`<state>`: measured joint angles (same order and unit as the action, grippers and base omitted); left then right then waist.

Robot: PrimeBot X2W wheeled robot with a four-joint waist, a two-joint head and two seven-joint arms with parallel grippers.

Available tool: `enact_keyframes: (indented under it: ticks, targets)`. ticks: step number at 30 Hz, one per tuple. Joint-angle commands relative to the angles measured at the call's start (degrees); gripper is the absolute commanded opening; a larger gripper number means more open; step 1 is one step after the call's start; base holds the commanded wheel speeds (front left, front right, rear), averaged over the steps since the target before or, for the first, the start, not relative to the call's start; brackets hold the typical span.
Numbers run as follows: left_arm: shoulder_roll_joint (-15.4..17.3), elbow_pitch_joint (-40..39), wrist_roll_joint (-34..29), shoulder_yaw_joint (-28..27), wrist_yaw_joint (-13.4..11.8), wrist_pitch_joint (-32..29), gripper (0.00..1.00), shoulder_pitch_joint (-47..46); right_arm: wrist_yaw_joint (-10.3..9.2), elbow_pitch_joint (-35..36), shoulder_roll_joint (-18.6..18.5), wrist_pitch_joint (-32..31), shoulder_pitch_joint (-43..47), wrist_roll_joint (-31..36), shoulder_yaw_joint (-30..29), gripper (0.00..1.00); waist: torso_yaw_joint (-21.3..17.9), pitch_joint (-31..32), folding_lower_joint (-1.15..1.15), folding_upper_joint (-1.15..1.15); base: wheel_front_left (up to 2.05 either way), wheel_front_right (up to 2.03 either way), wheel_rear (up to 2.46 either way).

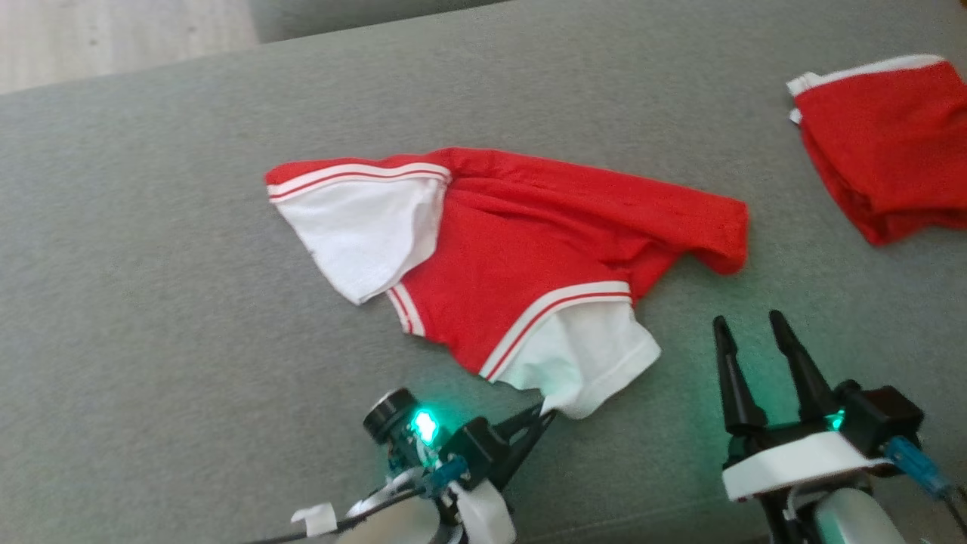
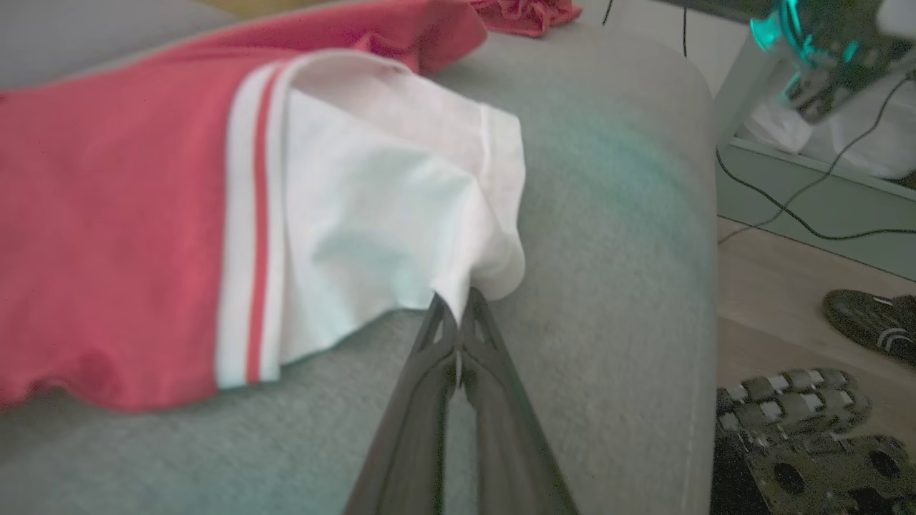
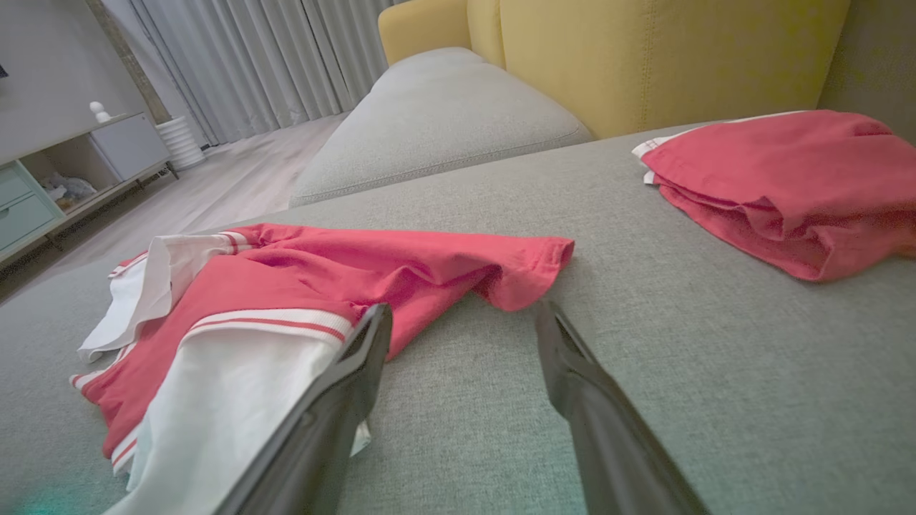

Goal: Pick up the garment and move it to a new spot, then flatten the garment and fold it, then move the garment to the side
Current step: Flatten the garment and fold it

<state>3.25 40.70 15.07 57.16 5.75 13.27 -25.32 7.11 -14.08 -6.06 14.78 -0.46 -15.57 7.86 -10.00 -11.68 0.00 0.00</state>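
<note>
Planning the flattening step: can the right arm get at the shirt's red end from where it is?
Probably yes: the open right claw points toward the shirt's red end, with bare sofa between them.

The left gripper point(image 1: 545, 414) and right gripper point(image 1: 748, 321) have long black tapered fingers point(image 1: 802, 366) on white mounts point(image 1: 793, 462). Each wrist carries a green light point(image 1: 424, 427) and a blue plug point(image 1: 910, 459).

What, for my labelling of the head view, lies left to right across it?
First the far white sleeve of the red-and-white fabric garment → near white sleeve, pinched by the shut left tool → open right tool → folded red fabric garment.
</note>
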Motion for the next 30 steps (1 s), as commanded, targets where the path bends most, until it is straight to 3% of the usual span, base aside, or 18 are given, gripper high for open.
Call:
enact_keyframes:
  ticks: [1, 5, 15, 24, 30]
  targets:
    - [0.06, -2.38, 0.40, -2.13, -0.44, 0.74, 0.00, -1.83, 0.37, 1.65, -0.89, 0.22, -0.32, -0.11, 0.64, 1.00, 1.33, 0.67, 0.00, 0.00, 0.00, 0.00, 0.00]
    - [5.21, -8.76, -0.42, -3.78, -2.08, 0.54, 0.00, -3.01, 0.37, 1.31, -1.73, 0.22, 1.39, 0.05, 1.08, 1.00, 4.82, 2.35, 0.00, 0.00, 0.00, 0.00, 0.00]
    - [26.15, -29.70, -0.01, -15.51, -9.60, -7.45, 0.00, -5.57, 0.37, -0.52, -5.26, 0.22, 2.25, -2.11, 7.89, 1.00, 8.63, 3.51, 0.00, 0.00, 0.00, 0.00, 0.00]
    - [32.43, -35.29, 2.74, -21.44, -13.16, -9.23, 0.00, -4.14, 0.37, -2.41, -8.06, 0.22, 2.25, -4.29, 13.06, 1.00, 8.87, 2.53, 0.00, 0.00, 0.00, 0.00, 0.00]
    - [35.99, -36.49, 2.88, -25.26, -16.67, -8.61, 0.00, -3.49, 0.37, -3.85, -8.54, 0.22, 0.85, -3.90, 8.82, 1.00, 9.42, 2.20, 0.00, 0.00, 0.00, 0.00, 0.00]
